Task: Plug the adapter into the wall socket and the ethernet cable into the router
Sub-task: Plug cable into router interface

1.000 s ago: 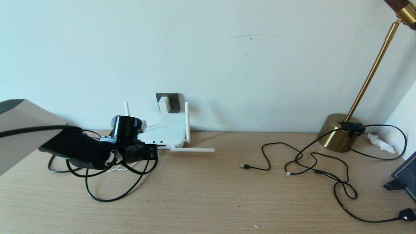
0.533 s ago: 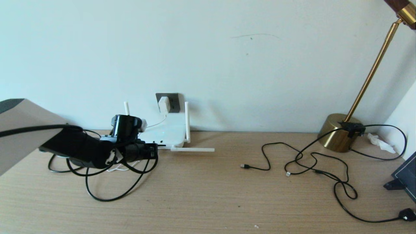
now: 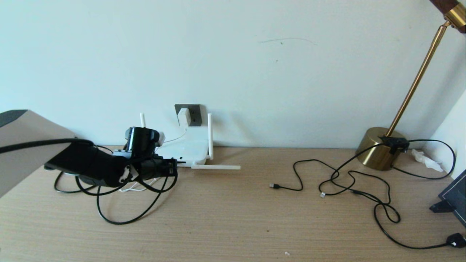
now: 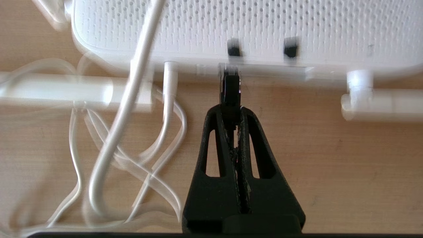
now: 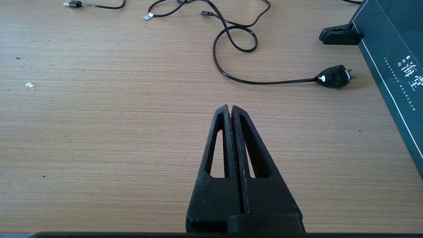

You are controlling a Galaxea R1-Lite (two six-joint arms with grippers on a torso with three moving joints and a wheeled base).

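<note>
The white router [image 3: 185,148] lies flat against the wall, two antennas upright and two lying level, one to each side. Above it the white adapter [image 3: 184,116] sits in the dark grey wall socket [image 3: 194,114]. Its white cord [image 4: 132,99] trails past the router. My left gripper [image 3: 174,166] is shut on the ethernet cable's black connector [image 4: 230,89]. The connector's tip touches the router's front edge [image 4: 264,67] below its dark ports. The ethernet cable [image 3: 123,223] loops on the table under the arm. My right gripper [image 5: 230,107] is shut on nothing, over bare table, outside the head view.
A brass lamp base [image 3: 378,147] stands at the back right. Thin black cords [image 3: 349,182] sprawl from it, one ending in a USB plug [image 3: 273,186]. A black mains plug [image 5: 333,76] and a dark green box [image 5: 393,59] lie near the right gripper.
My left gripper has crept slightly toward the router's front edge with the connector in it. Everything else stays put.
</note>
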